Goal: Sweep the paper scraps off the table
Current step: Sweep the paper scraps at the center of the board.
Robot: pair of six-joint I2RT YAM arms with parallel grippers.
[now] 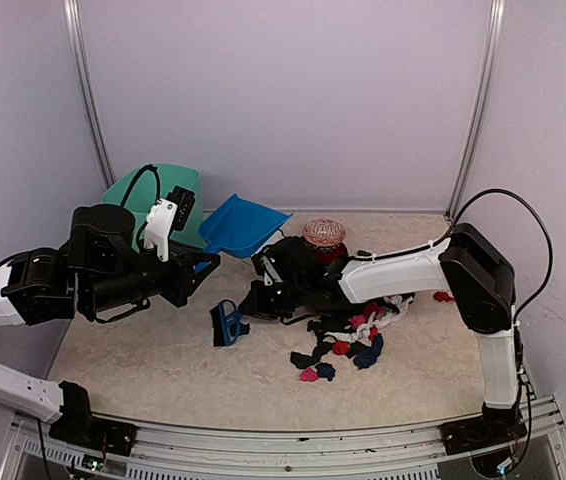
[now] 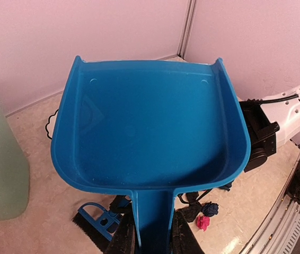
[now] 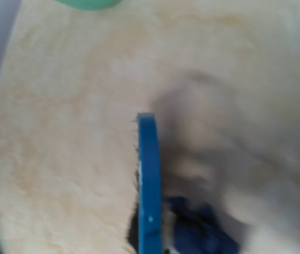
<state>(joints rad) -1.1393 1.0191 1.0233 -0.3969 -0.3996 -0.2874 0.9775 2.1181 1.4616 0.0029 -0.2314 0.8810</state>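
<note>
Presently the left jaws are clenched on the handle of the pan [image 1: 243, 225], left of centre, and the right jaws grip the brush [image 1: 225, 322] just below it. Scraps [image 1: 348, 345] lie heaped on the counter [image 1: 143, 370] right of the brush, under the right forearm. The brush thus stands between pan and pile and probably must come round the pile's right side; the right arm is nearer.

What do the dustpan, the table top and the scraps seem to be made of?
Dustpan: probably moulded plastic, smooth blue with a slight gloss, judging by its soft highlights and rounded rim.
Table: beige with a pale marbled pattern, matte. It may be laminate or a stone look; I cannot tell which.
Scraps: crumpled paper, dull, with wrinkled edges.
</note>
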